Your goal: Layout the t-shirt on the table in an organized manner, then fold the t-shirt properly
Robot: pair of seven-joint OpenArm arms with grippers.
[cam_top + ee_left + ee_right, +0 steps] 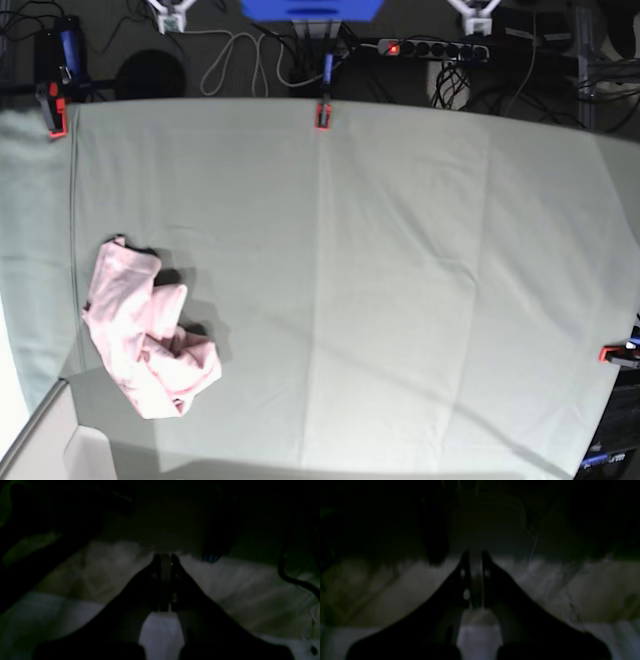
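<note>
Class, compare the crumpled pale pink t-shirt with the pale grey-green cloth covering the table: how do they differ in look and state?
The pale pink t-shirt lies bunched in a small heap; the pale grey-green table cloth is spread flat, with only faint creases. The t-shirt covers a small patch near one side of the base view; the cloth spans almost all of it. The t-shirt lies loose; red-and-black clamps pin the cloth. Both are thin, pale fabric.

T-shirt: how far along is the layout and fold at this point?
Nothing looks done. The t-shirt lies crumpled in a heap near one side of the table, lettering not visible. Nothing is in hand: only the tips of both arms show in the base view, and the dark wrist views show the left gripper and right gripper shut on nothing. Spreading flat and folding remain.
</note>
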